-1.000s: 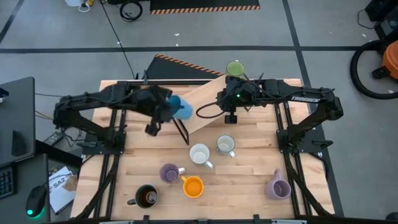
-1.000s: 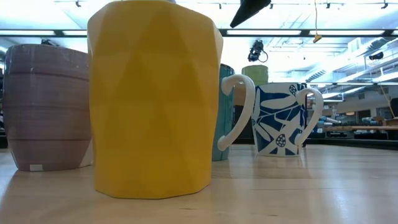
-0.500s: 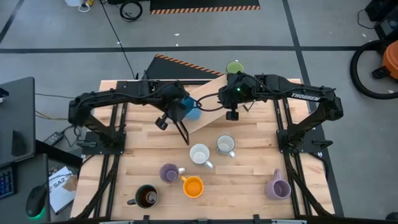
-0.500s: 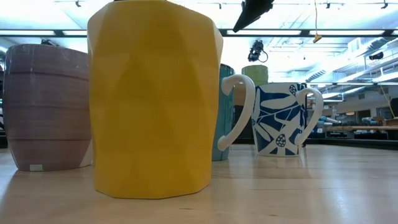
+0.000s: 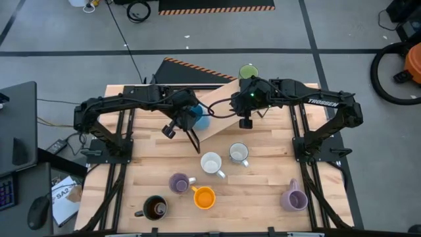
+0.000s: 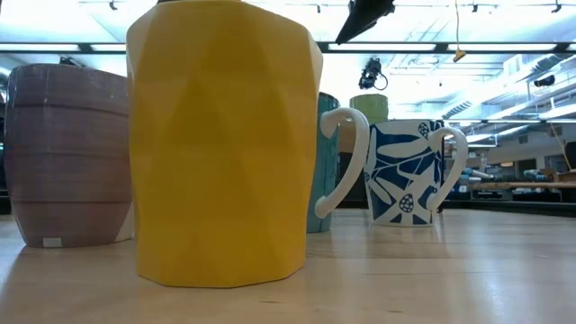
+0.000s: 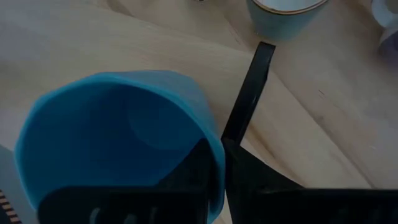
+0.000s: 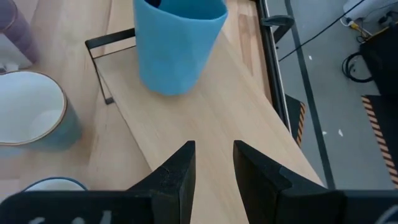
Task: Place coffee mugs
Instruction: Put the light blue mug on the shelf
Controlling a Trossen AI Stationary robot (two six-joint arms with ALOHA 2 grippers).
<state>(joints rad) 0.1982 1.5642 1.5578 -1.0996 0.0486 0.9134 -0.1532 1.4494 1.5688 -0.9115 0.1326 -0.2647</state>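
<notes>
My left gripper (image 5: 191, 117) is over the left end of a slanted wooden board (image 5: 220, 108) and is shut on the blue mug (image 5: 198, 119). My right gripper (image 5: 245, 122), open and empty, hovers over the board's right half, and its wrist view faces the blue mug (image 8: 177, 43). The green mug (image 5: 248, 71) stands at the board's far end. On the table stand the white mug (image 5: 210, 162), pale grey-white mug (image 5: 238, 153), two lavender mugs (image 5: 179, 182) (image 5: 294, 197), orange mug (image 5: 204, 197) and dark mug (image 5: 155, 208). My left gripper holds the blue mug by its rim (image 7: 214, 144), one finger (image 7: 189, 168) inside the mug and one outside, coming from above. The mug is roughly upright over the board (image 8: 205, 118), mouth up. Whether its base touches the board I cannot tell.
The board rests on a thin black stand (image 5: 192, 138) at its near-left end. In the low view the orange mug (image 6: 220, 144) and a lavender mug (image 6: 67, 153) fill the foreground. Bare table lies along the right side and near the left edge.
My left arm has lowered the blue mug over the board's left end, then held nearly still. The mugs on the table have not moved.
</notes>
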